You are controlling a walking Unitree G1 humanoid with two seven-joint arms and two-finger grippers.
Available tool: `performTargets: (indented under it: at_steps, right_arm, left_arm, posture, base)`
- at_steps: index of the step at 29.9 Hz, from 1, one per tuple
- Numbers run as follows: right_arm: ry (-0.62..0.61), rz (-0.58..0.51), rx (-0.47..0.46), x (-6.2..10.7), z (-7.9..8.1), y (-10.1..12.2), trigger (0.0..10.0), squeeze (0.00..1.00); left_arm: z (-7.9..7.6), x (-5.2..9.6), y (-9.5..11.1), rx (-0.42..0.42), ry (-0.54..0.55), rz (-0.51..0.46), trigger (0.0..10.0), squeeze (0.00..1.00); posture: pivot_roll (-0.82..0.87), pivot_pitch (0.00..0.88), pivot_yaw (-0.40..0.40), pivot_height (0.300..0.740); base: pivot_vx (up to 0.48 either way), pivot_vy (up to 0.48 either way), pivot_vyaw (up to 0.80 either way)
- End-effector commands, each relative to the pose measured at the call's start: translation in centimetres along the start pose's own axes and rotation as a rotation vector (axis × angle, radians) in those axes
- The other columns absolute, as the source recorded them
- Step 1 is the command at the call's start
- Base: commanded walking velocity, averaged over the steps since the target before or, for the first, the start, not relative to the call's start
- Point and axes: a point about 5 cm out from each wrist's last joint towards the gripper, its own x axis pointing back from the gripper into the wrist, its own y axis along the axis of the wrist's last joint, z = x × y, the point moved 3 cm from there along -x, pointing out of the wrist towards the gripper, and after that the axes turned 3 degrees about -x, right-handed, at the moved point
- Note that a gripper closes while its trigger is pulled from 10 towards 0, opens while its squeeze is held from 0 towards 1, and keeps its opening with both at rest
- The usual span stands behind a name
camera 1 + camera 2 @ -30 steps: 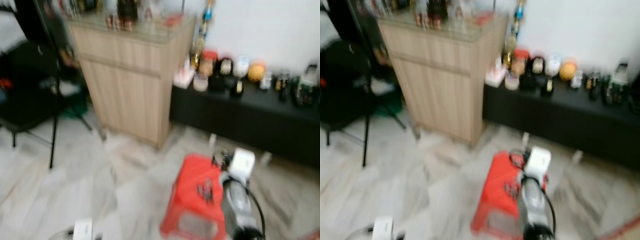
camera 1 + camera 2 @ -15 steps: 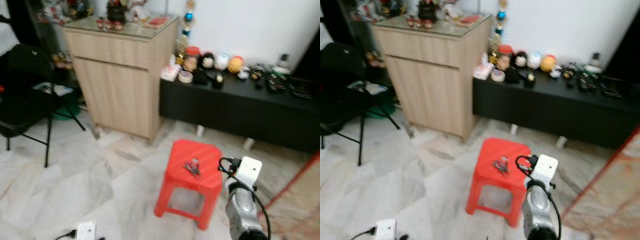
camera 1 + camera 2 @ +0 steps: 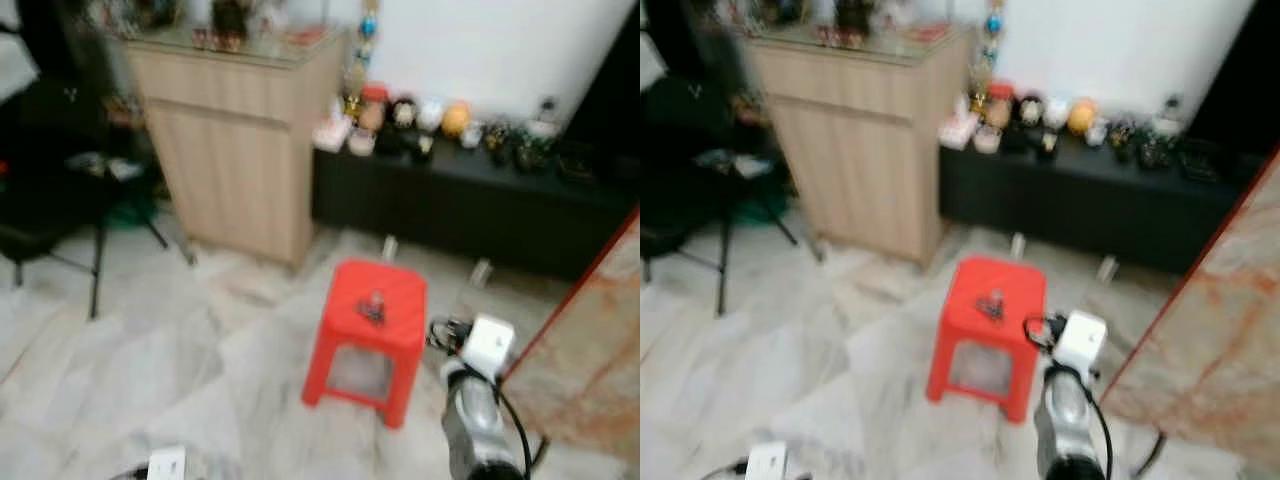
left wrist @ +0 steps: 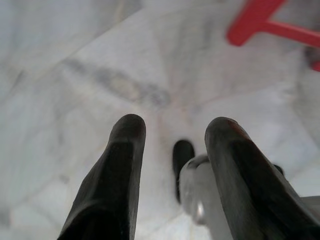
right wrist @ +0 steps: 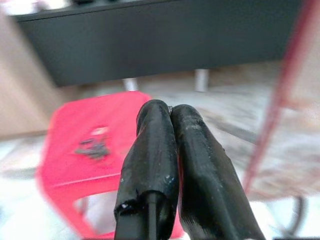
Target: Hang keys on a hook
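Closing on the stool (image 3: 368,310) comes first, by my reading: in the left eye view the keys (image 3: 373,306) lie on its red top, near the middle, and you are not yet within reach, so finish the walk and let the blur settle before you lower an arm. The right arm (image 3: 478,425) is raised, just right of the stool; a marble slab (image 3: 590,360) leans close on that side, so keep the elbow in. The right eye view shows the same layout: open floor (image 3: 790,370) to your left, the cabinet (image 3: 865,130) and the black bench (image 3: 1090,200) behind the stool, a chair (image 3: 680,200) far left; approach from the front, where there is room. No hook can be made out from here. In the left wrist view the left gripper (image 4: 172,137) hangs spread apart over bare tile, holding nothing. In the right wrist view the right gripper (image 5: 167,120) is pressed closed and empty, pointing past the stool's right side toward the black bench, with the keys (image 5: 92,145) to the left of its fingers; part the fingers before you descend, and come straight down so the keys are not pushed off the edge.
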Motion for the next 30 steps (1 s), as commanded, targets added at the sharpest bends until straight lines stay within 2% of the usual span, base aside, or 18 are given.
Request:
performTargets:
  at_steps: [1, 11, 13, 30]
  right_arm:
    - [-0.005, -0.003, 0.0, -0.13, -0.08, 0.21, 10.0, 0.0]
    - [-0.008, -0.006, 0.002, -0.08, -0.12, 0.23, 10.0, 0.0]
    - [-0.008, -0.008, 0.003, -0.02, -0.16, 0.19, 10.0, 0.0]
    - [0.001, -0.021, -0.014, 0.02, 0.15, 0.35, 10.0, 0.0]
  left_arm:
    - [-0.16, 0.03, -0.17, -0.015, -0.015, 0.007, 10.0, 0.0]
    - [-0.11, 0.15, -0.55, -0.014, -0.015, 0.017, 10.0, 0.0]
    - [-0.27, 0.15, -0.53, -0.041, -0.028, 0.015, 10.0, 0.0]
    - [-0.21, 0.12, -0.46, -0.026, -0.022, 0.014, 10.0, 0.0]
  posture:
    - [0.04, 0.0, -0.08, 0.74]
    - [0.04, 0.0, -0.081, 0.74]
    - [0.04, 0.0, -0.08, 0.74]
    - [0.05, 0.0, -0.079, 0.74]
  base:
    - [0.0, 0.0, -0.8]
    - [0.0, 0.0, -0.79]
    - [0.0, -0.292, -0.78]
    - [0.0, -0.472, -0.68]
